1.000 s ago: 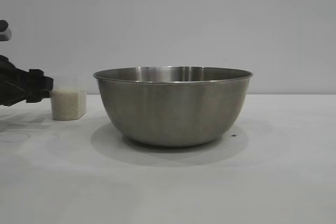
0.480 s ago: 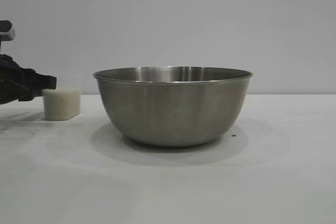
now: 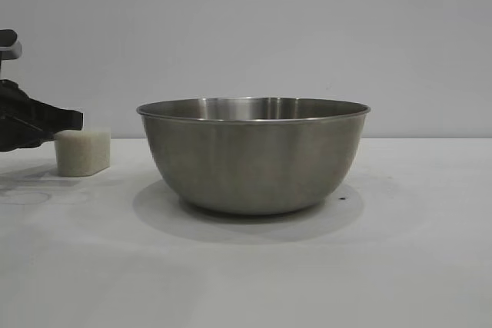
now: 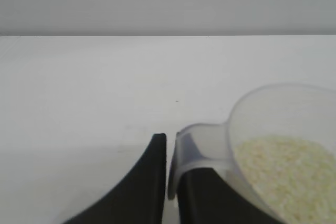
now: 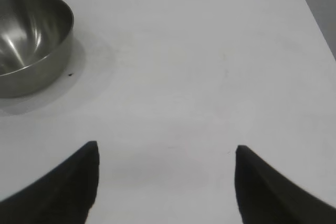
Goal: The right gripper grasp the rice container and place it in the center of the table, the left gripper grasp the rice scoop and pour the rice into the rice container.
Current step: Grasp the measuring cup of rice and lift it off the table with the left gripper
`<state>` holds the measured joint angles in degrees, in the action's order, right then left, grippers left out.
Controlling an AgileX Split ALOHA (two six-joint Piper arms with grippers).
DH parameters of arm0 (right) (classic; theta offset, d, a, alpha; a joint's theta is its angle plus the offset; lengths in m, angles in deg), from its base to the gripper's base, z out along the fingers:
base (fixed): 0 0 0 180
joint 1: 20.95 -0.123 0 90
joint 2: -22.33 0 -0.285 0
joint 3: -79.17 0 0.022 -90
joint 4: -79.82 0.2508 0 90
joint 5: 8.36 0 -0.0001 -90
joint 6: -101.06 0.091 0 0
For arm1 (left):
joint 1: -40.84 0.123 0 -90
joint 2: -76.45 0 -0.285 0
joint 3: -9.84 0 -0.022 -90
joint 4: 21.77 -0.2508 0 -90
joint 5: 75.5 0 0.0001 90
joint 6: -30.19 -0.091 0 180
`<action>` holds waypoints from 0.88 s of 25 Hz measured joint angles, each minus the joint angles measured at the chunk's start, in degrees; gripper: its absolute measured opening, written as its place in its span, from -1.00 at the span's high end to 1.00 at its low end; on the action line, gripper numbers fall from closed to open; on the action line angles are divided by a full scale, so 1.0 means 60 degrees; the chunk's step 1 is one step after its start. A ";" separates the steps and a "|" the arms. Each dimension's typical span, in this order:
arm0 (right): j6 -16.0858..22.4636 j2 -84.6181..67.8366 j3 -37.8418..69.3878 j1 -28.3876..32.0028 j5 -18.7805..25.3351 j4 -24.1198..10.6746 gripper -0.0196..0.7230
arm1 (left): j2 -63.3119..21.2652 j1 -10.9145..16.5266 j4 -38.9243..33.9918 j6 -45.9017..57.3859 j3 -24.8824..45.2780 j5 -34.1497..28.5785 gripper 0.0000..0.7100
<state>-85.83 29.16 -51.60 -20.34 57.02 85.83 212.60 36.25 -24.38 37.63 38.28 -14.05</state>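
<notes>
Left gripper (image 4: 167,174) jaws clenched on rice scoop (image 4: 273,145) handle; rice (image 4: 283,166) inside. Right gripper (image 5: 165,182) jaws released, rice container (image 5: 29,40) well beyond them.

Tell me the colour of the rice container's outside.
Brushed silver-grey steel, plain and unpatterned. The rice container shows it best in the exterior view.

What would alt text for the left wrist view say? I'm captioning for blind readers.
The left gripper is shut on the handle of the rice scoop, a clear cup holding white rice, above the bare white table.
</notes>
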 joint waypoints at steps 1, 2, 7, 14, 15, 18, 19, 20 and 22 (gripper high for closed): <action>0.0000 0.0000 0.0000 0.0000 0.0000 0.0000 -0.33 | -0.0050 0.0000 0.0000 0.0000 0.0000 -0.0057 1.00; 0.0000 0.0000 0.0000 0.0000 0.0000 0.0000 -0.33 | -0.0139 0.0000 0.0000 0.0000 0.0000 -0.0169 1.00; 0.0000 0.0000 0.0000 0.0000 0.0000 0.0000 -0.33 | -0.1060 0.0000 -0.0042 0.0000 0.0000 -0.0932 1.00; 0.0000 0.0000 0.0000 0.0000 0.0000 0.0000 -0.33 | -0.2451 0.0012 -0.0747 0.0000 0.0000 -0.1743 1.00; 0.0000 0.0000 0.0000 0.0000 0.0000 0.0000 -0.33 | -0.2606 0.0012 -0.0892 0.0000 0.0000 -0.1885 1.00; 0.0000 0.0000 0.0000 0.0000 0.0000 0.0000 -0.33 | -0.3103 -0.0128 -0.1275 0.0000 0.0000 -0.2238 1.00; 0.0000 0.0000 0.0000 0.0000 0.0000 0.0000 -0.33 | -0.3256 -0.0192 -0.1409 0.0000 0.0000 -0.2319 1.00; 0.0000 0.0000 0.0000 0.0000 0.0000 0.0000 -0.33 | -0.3397 -0.0266 -0.1552 0.0000 0.0000 -0.2429 1.00; 0.0000 0.0000 0.0000 0.0000 0.0000 0.0000 -0.33 | -0.3586 -0.0478 -0.1895 0.0000 0.0000 -0.2542 1.00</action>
<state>-85.83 29.16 -51.60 -20.34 57.02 85.83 191.08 33.39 -35.75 37.63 38.28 -29.30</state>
